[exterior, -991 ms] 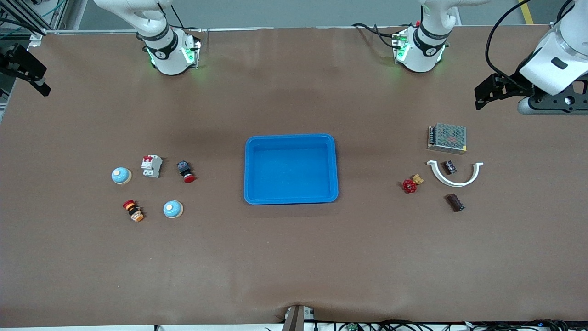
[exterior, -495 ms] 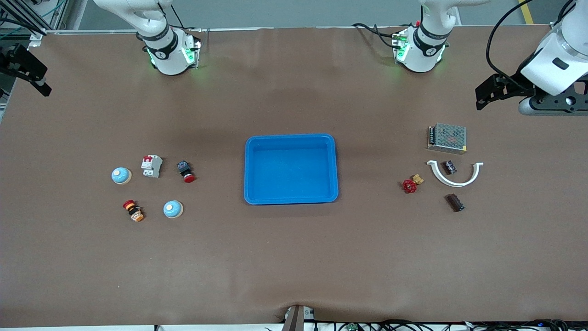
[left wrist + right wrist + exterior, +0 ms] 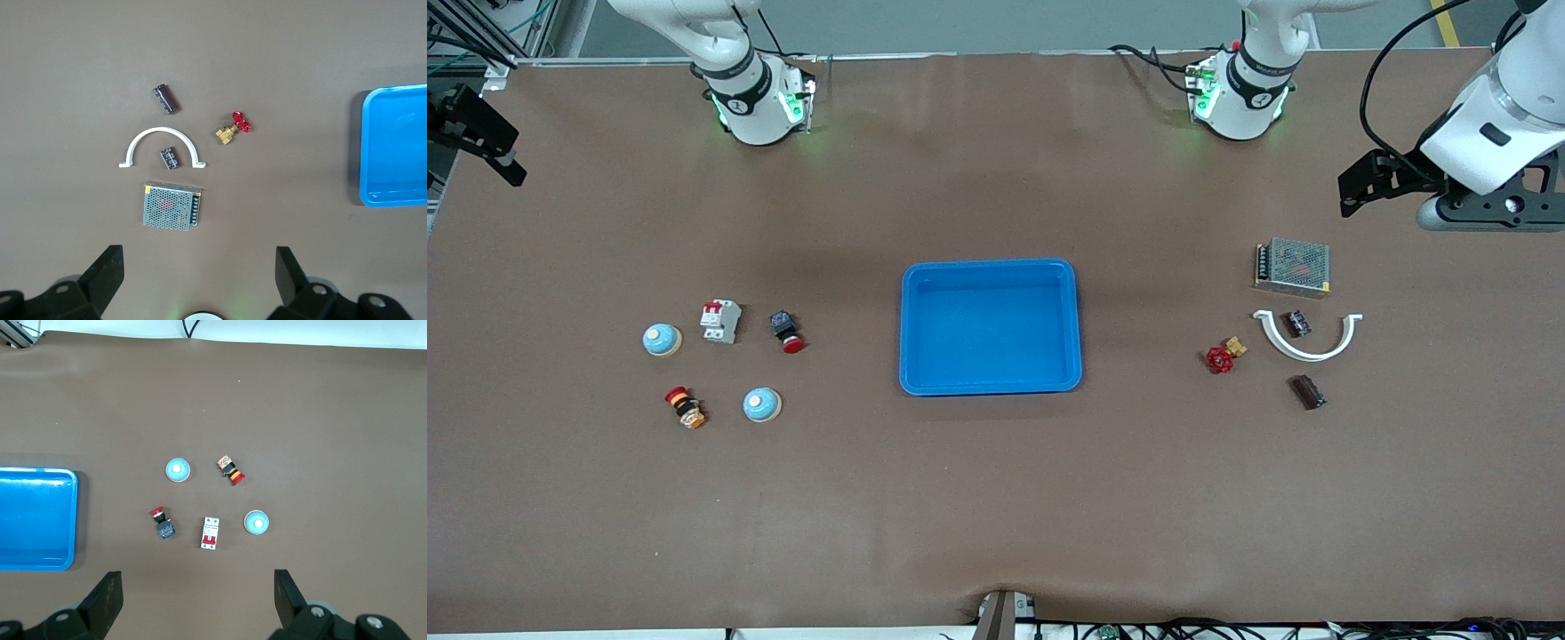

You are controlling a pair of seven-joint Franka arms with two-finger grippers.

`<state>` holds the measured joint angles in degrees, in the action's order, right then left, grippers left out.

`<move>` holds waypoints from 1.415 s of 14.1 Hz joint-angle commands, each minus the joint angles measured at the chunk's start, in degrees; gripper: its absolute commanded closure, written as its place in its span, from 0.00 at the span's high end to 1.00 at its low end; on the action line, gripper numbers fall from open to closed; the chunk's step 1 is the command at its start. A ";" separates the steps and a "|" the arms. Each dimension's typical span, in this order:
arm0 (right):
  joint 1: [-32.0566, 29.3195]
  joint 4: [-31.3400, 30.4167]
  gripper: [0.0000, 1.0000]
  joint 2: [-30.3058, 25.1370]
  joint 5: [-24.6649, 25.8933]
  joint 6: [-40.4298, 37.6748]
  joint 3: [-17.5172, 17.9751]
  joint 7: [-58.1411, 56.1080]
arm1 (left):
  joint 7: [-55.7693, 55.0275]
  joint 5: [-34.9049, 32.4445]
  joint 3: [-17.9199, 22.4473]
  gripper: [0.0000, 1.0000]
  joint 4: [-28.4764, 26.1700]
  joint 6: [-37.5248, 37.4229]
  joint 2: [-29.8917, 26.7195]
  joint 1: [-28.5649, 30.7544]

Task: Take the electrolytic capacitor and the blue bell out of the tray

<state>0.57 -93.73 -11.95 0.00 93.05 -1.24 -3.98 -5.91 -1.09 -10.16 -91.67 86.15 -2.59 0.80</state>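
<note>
Two capacitors lie at the left arm's end of the table: a dark cylinder (image 3: 1307,392) (image 3: 165,99) and a smaller one (image 3: 1296,323) (image 3: 169,157) inside a white arc. Two light-blue dome bells (image 3: 662,340) (image 3: 762,404) sit at the right arm's end, and the right wrist view shows both bells (image 3: 177,469) (image 3: 255,522). My left gripper (image 3: 1356,187) (image 3: 199,267) hangs open and empty over bare table beside the mesh power supply. Open and empty too, my right gripper (image 3: 489,142) (image 3: 198,590) waits high at the table's edge.
A blue tray (image 3: 991,267) stands empty mid-table. Around the capacitors are a white arc clip (image 3: 1307,342), a mesh power supply (image 3: 1293,267) and a red-handled valve (image 3: 1221,357). A circuit breaker (image 3: 720,320) and two push buttons (image 3: 786,331) (image 3: 685,407) sit among the bells.
The left arm's hand has barely moved. The right arm and everything on the table stayed put.
</note>
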 commanded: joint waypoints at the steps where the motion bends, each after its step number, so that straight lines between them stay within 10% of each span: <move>1: 0.22 -1.01 1.00 -1.23 0.26 0.29 0.01 0.29 | 0.55 -1.12 -0.04 1.00 1.76 -0.64 0.13 0.34; 20: 0.13 -1.10 1.00 -1.23 0.26 0.29 0.01 0.29 | 0.99 -1.29 1.54 1.00 7.21 3.13 4.17 5.79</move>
<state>0.64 -93.73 -11.95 0.00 93.02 -1.18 -3.98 -5.89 -1.26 -8.54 -85.77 88.30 0.33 6.27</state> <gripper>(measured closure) 0.000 0.000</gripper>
